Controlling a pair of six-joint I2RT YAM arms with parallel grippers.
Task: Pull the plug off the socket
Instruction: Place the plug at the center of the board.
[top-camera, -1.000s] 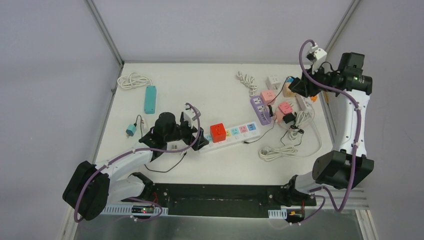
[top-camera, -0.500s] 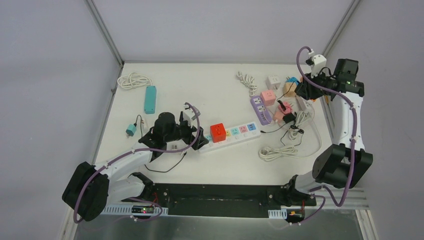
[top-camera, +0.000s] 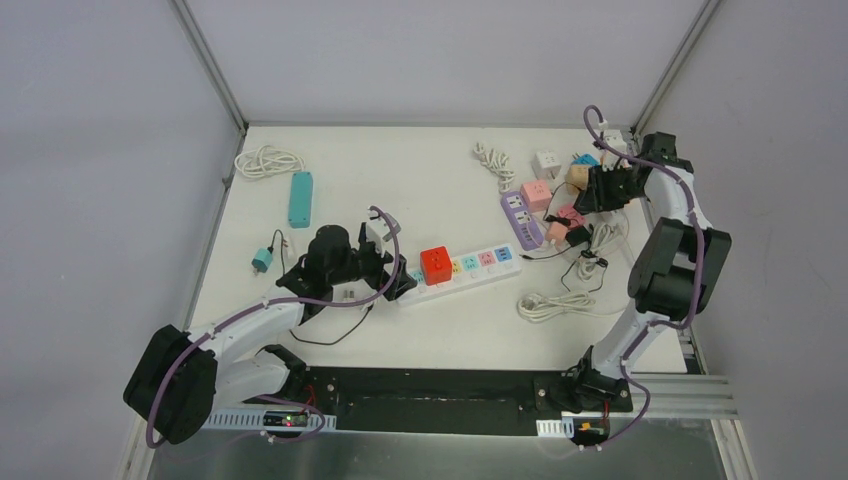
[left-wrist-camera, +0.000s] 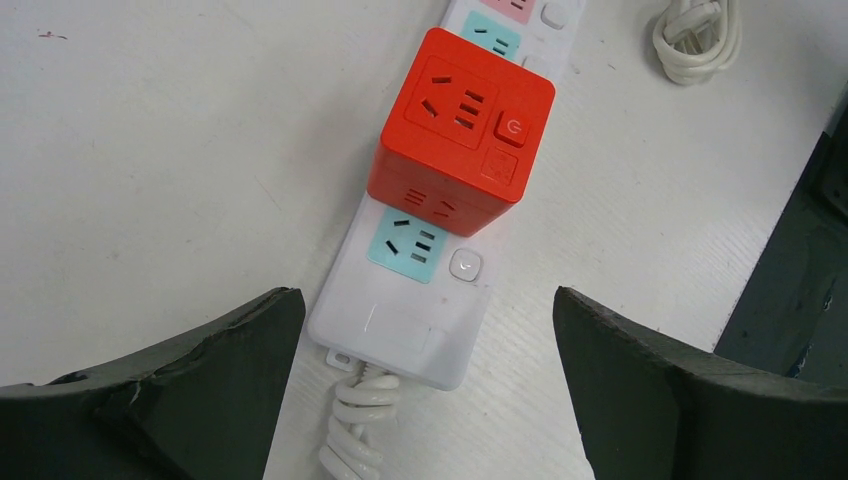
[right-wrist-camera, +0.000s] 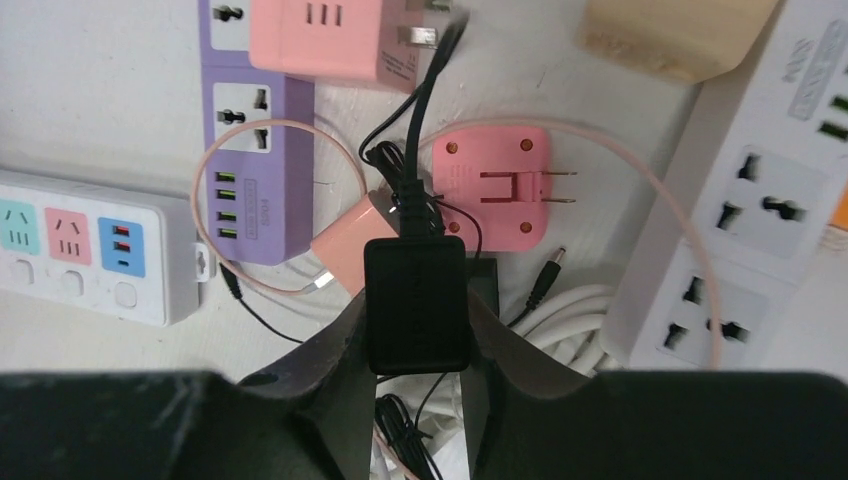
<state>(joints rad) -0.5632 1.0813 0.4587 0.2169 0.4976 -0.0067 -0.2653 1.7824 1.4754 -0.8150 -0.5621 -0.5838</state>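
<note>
Task item: black rectangular plug block (right-wrist-camera: 415, 300), with a black cord (right-wrist-camera: 419, 120) running from its far end. It is clenched by the right gripper (right-wrist-camera: 415, 335), one finger pressed on each long side. It sits at the far right of the white table (top-camera: 400, 170), over a clutter of adapters, between the purple power strip with USB ports (right-wrist-camera: 255, 180) and a white multi-socket strip (right-wrist-camera: 760, 200). Whether the block touches anything beneath it cannot be told. Under and just beyond it are a small pale pink charger cube (right-wrist-camera: 345, 245), a flat pink adapter lying with its prongs pointing sideways, a pink cube socket (right-wrist-camera: 320, 40) and a beige block (right-wrist-camera: 670, 35). The left gripper (left-wrist-camera: 425, 300) is released, jaws spread wide. It hovers astride the cord end of the long white power strip with pastel sockets (left-wrist-camera: 415, 335), its fingers apart from the strip on both sides. A red cube socket adapter (left-wrist-camera: 460, 130) is seated on that strip, just beyond the first teal socket. Also on the table are a coiled white cable (top-camera: 545, 303) near the strip's right end, a teal oblong strip (top-camera: 299, 198), a second white cable coil (top-camera: 268, 160) at the far left corner, and a small teal plug (top-camera: 262, 260) near the left edge.
</note>
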